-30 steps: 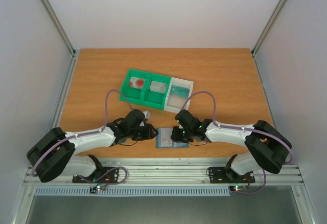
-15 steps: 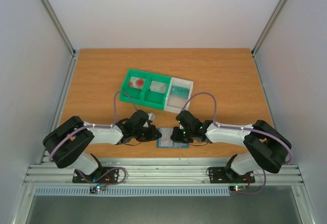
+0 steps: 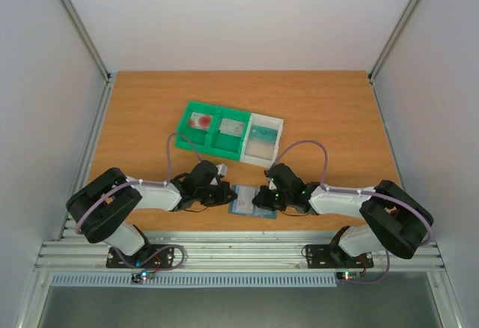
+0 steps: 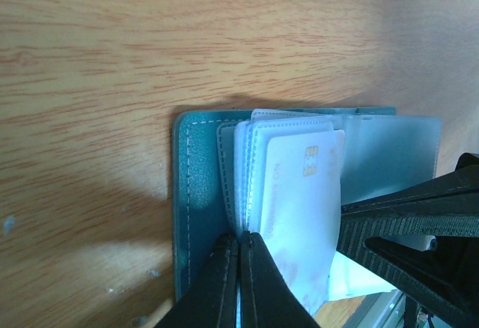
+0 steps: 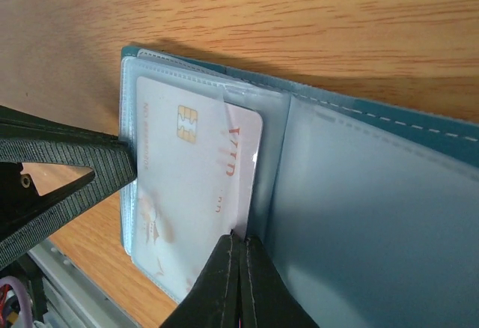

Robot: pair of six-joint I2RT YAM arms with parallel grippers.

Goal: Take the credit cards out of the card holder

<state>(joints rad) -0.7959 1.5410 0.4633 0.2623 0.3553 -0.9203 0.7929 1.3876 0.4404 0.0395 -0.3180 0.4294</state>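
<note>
The dark teal card holder point(image 3: 245, 201) lies open on the table between both grippers, and it also shows in the left wrist view point(image 4: 196, 193) and the right wrist view point(image 5: 374, 193). A white card with red marks and a gold chip point(image 5: 187, 186) sticks partly out of a clear inner pocket; it also shows in the left wrist view point(image 4: 299, 193). My left gripper point(image 4: 239, 247) is shut on the pocket leaves at the holder's left side. My right gripper point(image 5: 241, 247) is shut on the white card's edge near the fold. From above, the left gripper point(image 3: 227, 195) and the right gripper point(image 3: 260, 200) flank the holder.
A green-and-white bin tray point(image 3: 182, 131) stands behind on the table, with a red-marked card point(image 3: 200, 120), a grey card point(image 3: 232, 127) and a pale card point(image 3: 262, 135) in its compartments. The table's near edge and a metal rail lie just below the holder.
The left gripper came in to the holder's left side. The right arm has since turned a little in place, and the white card now stands out of its pocket.
</note>
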